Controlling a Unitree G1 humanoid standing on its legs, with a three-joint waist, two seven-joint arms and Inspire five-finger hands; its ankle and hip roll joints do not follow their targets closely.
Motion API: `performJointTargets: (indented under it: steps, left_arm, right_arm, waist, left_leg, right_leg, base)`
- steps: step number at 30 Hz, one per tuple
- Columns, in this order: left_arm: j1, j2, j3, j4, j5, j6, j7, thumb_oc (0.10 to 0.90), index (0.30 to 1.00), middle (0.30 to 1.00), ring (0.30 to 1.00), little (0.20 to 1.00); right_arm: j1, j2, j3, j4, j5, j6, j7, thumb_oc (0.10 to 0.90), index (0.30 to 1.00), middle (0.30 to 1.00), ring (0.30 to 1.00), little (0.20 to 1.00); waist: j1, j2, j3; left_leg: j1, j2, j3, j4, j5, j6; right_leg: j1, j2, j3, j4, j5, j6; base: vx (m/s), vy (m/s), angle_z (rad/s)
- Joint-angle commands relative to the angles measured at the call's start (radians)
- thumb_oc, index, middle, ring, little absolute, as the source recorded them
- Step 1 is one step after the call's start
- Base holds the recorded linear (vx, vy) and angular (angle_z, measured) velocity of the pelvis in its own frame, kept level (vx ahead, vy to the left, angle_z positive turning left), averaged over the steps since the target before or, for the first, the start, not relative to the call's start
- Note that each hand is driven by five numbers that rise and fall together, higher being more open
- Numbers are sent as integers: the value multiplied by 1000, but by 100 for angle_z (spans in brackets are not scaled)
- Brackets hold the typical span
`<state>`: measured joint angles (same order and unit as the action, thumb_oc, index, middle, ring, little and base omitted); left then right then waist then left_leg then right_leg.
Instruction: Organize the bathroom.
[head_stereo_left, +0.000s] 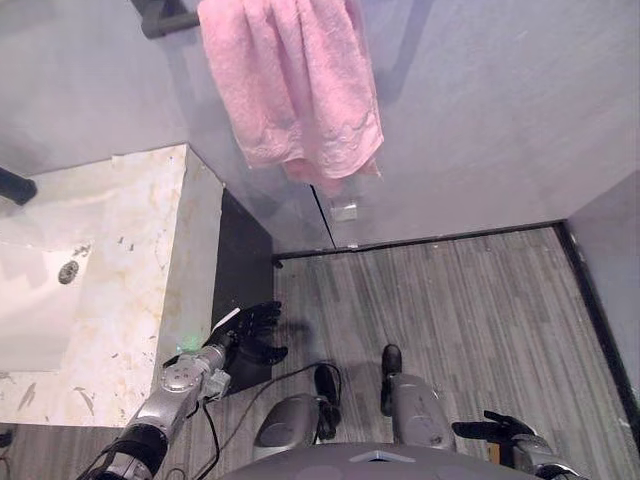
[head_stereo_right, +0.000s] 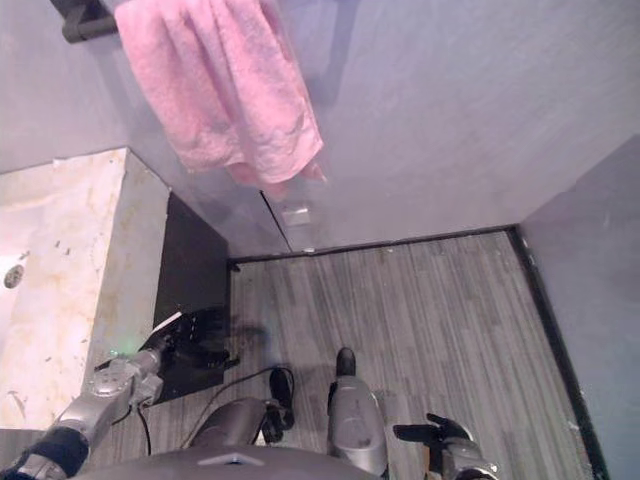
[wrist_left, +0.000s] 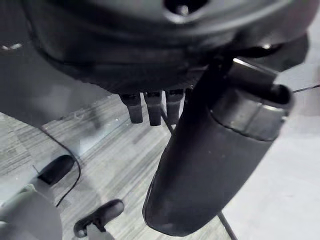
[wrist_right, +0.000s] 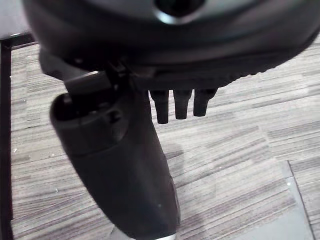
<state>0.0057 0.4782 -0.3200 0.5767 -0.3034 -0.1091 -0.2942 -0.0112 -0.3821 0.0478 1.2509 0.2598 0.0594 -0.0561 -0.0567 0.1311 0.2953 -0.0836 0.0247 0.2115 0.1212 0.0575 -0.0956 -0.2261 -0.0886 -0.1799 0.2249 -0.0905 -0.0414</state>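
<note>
Nearest to you, at about five o'clock in the head views, your right hand (head_stereo_left: 497, 429) hangs low over the grey plank floor (head_stereo_left: 470, 310), fingers relaxed and holding nothing; its wrist view shows the fingers (wrist_right: 181, 104) hanging loosely above the planks. At seven o'clock your left hand (head_stereo_left: 252, 330) sits just beside the dark side panel (head_stereo_left: 243, 270) of the marble sink counter (head_stereo_left: 140, 260), fingers loose and spread, grasping nothing. You cannot tell whether it touches the panel. Up at twelve o'clock a pink towel (head_stereo_left: 295, 85) hangs from a dark bar (head_stereo_left: 165, 20) on the grey wall (head_stereo_left: 500, 110), bunched and uneven, its lower edge well above the floor. At nine o'clock the basin drain (head_stereo_left: 68, 271) shows in the counter top.
</note>
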Motion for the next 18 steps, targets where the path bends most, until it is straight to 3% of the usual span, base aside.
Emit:
performJointTargets:
  steps: [1,10,18]
  left_arm:
    - [39,45,88,-31,-3,-70,12,800,900,900,900,900]
    - [25,83,65,-92,13,-65,13,800,900,900,900,900]
    - [37,91,72,-82,21,-46,35,800,900,900,900,900]
  right_arm:
    - [79,-38,0,27,26,-1,-20,800,900,900,900,900]
    - [68,-48,-11,31,31,-20,-54,800,900,900,900,900]
    - [74,-48,-20,40,16,-13,-93,800,900,900,900,900]
  waist:
    - [1,-1,-17]
    - [-3,24,-20]
    - [-2,19,-34]
  left_leg:
    - [-61,39,5,135,-19,-4]
    - [-53,35,7,106,-30,1]
    - [-50,42,5,121,-23,-4]
  right_leg:
    - [159,1,-33,-174,30,89]
    - [139,-2,-28,-169,29,94]
    - [157,3,-30,-176,25,91]
  base:
    - [41,-1,7]
    - [-2,3,-3]
    - [17,-16,5]
